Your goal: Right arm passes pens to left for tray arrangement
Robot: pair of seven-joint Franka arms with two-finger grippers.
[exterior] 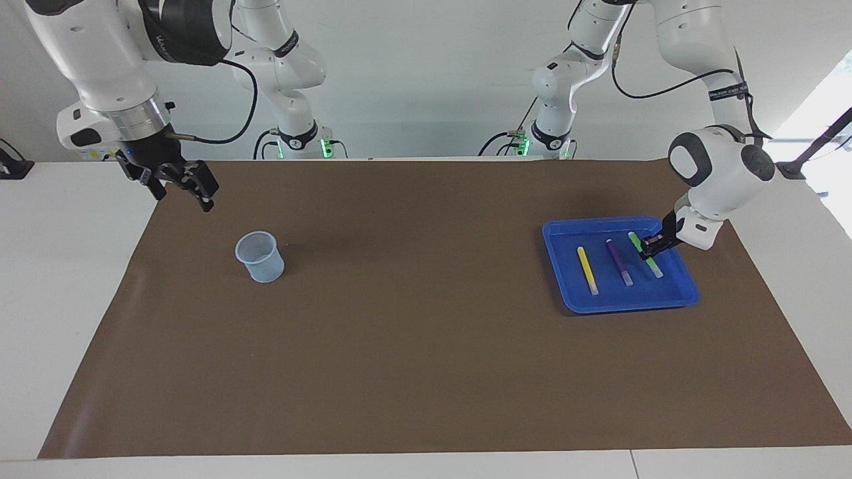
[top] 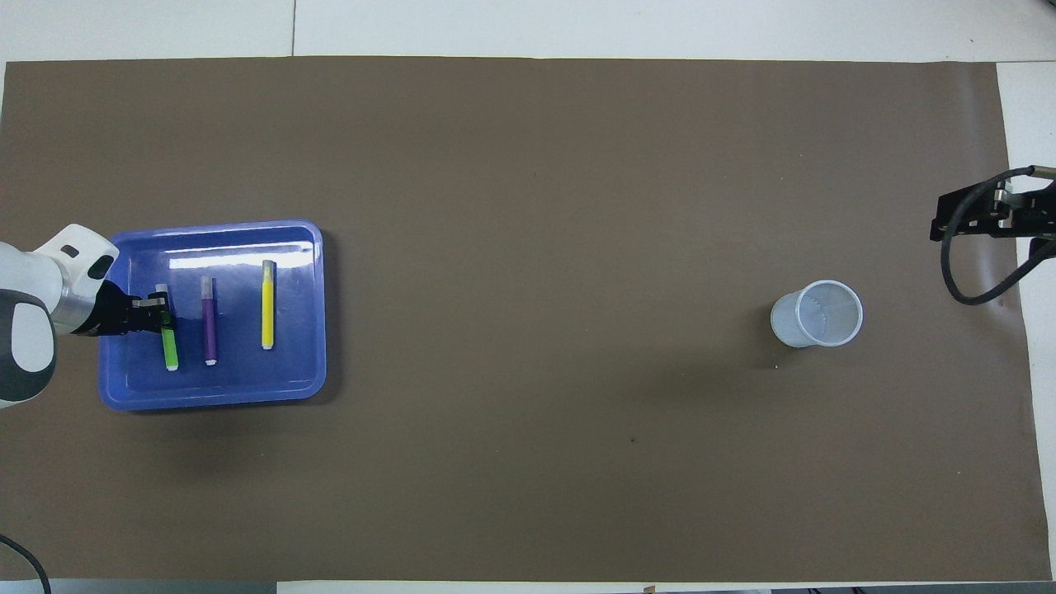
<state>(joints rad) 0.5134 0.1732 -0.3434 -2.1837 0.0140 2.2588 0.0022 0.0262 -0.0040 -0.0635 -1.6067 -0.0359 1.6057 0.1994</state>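
- Two pens are already laid in the blue tray (exterior: pixel 559 234) at the left arm's end of the table: the yellow pen (exterior: pixel 586 269) and, beside it, the purple pen (exterior: pixel 619 262).
- The green pen (exterior: pixel 645 255) is pinched by the left tool (exterior: pixel 649 247), low in the tray beside the purple one; only its release appears to be left.
- The right tool (exterior: pixel 181 182) is held spread and empty above the table, near the translucent cup (exterior: pixel 259 257), waiting.
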